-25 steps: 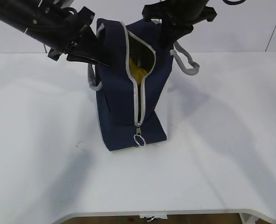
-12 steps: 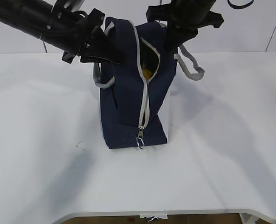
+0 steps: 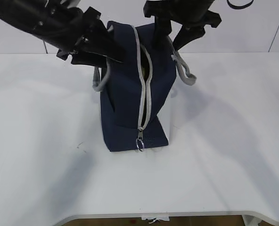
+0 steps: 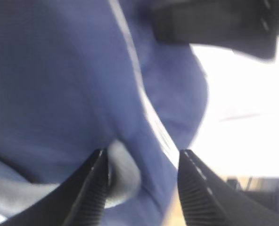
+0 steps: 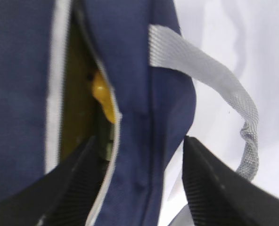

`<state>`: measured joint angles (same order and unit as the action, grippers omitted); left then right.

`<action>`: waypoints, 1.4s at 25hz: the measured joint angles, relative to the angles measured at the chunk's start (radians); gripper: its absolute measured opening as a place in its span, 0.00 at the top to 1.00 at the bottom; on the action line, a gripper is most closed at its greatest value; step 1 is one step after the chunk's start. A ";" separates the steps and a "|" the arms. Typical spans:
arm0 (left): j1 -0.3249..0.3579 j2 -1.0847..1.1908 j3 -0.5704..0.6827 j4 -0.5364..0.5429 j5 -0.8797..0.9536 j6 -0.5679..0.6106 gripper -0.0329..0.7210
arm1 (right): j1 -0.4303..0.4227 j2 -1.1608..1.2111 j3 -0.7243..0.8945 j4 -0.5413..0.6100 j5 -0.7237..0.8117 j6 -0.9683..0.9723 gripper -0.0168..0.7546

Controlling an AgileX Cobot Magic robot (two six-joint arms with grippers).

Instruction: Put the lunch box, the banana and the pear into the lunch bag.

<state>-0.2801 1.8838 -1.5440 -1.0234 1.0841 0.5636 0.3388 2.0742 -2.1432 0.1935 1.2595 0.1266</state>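
Observation:
The navy lunch bag stands on end on the white table, its grey zipper partly undone and its mouth narrow. My left gripper is at the bag's upper left edge, open, with blue fabric and a grey handle between the jaws. At the upper right edge my right gripper is open astride the bag's rim. Through the slit a bit of yellow fruit shows. I cannot tell whether it is the banana or the pear. The lunch box is hidden.
Grey webbing handles hang at the bag's left and right. The zipper's ring pull dangles near the table. A pale wall runs behind the table, whose front edge lies near.
Both grippers have spread their jaws and let go of the bag's rim. The bag's mouth, held wide a second ago, has drawn into a narrow slit.

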 joint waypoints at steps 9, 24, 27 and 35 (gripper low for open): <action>0.000 -0.072 0.000 0.138 0.089 -0.030 0.46 | 0.000 -0.111 0.001 0.015 -0.002 -0.087 0.39; 0.000 -0.137 0.000 0.054 -0.053 -0.068 0.46 | 0.000 -0.242 0.215 0.009 -0.002 -0.167 0.39; 0.000 -0.139 0.000 0.030 -0.059 -0.068 0.46 | 0.000 -0.265 0.219 -0.009 -0.002 -0.169 0.39; 0.028 -0.140 0.000 0.052 0.079 -0.068 0.46 | 0.000 -0.369 0.224 -0.019 -0.002 -0.169 0.39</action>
<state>-0.2524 1.7435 -1.5440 -0.9718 1.1627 0.4952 0.3388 1.7052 -1.9191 0.1740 1.2578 -0.0422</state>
